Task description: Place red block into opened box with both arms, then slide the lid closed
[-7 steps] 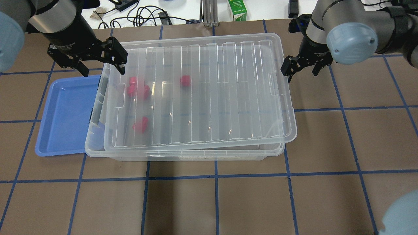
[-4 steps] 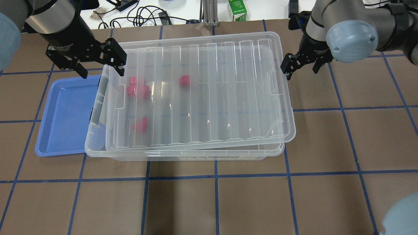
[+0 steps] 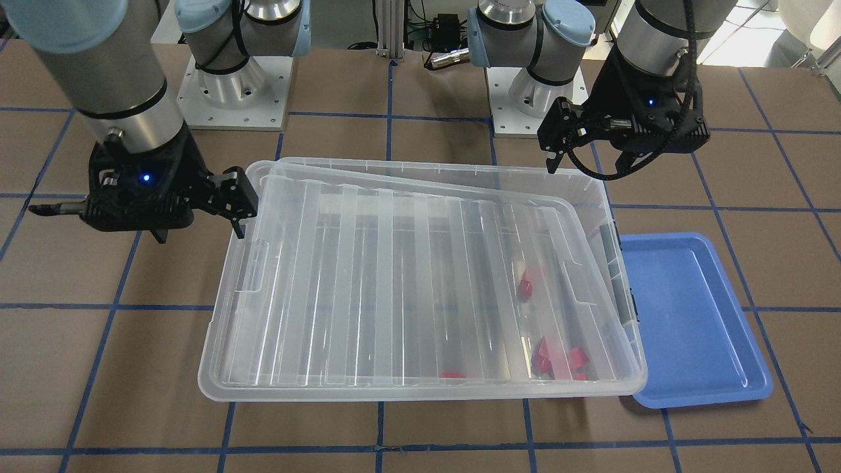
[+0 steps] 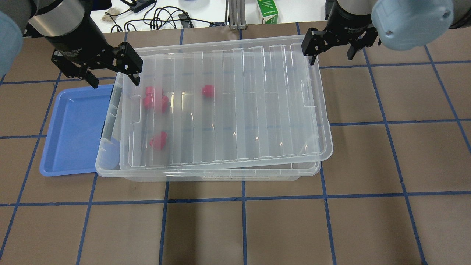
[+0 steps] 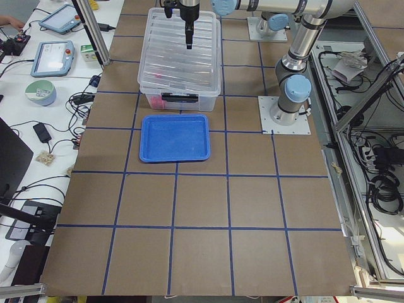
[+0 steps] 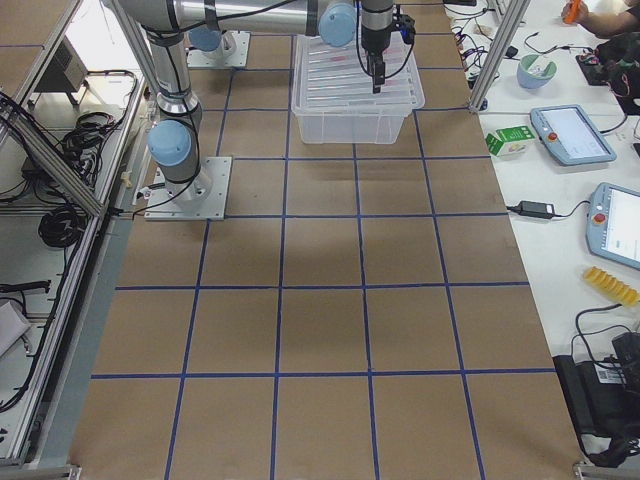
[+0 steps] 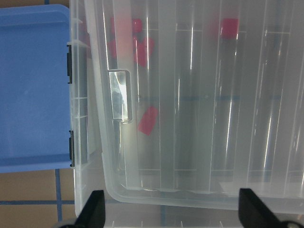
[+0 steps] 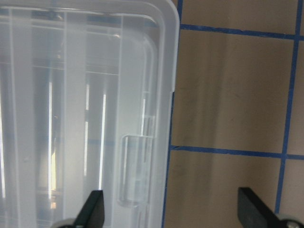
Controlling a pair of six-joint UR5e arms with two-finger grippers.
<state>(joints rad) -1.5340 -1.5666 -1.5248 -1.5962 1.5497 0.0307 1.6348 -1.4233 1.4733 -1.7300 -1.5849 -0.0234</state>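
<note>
Brown gridded counter [image 4: 257, 228]. Right pincer [image 4: 330, 56], wide and empty, has risen higher above lid [image 4: 235, 110] upper right corner. Left pincer [image 4: 114, 79] wide, unmoved, upper left. Red blocks [image 4: 158, 140] inside box [image 4: 206, 176]. Lid still skewed, closing unfinished.

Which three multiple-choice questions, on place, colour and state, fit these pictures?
1. Where is the blue tray relative to the box? A. inside it B. beside its short end C. stacked on top of it
2. What colour are the blocks in the box? A. green B. red C. yellow
3. How does the lid lie? A. askew on the box B. flat in the tray C. upright on edge
Answers: 1B, the overhead view shows it alongside that end; 2B, red shows through the lid; 3A, its corner overhangs the rim.
</note>
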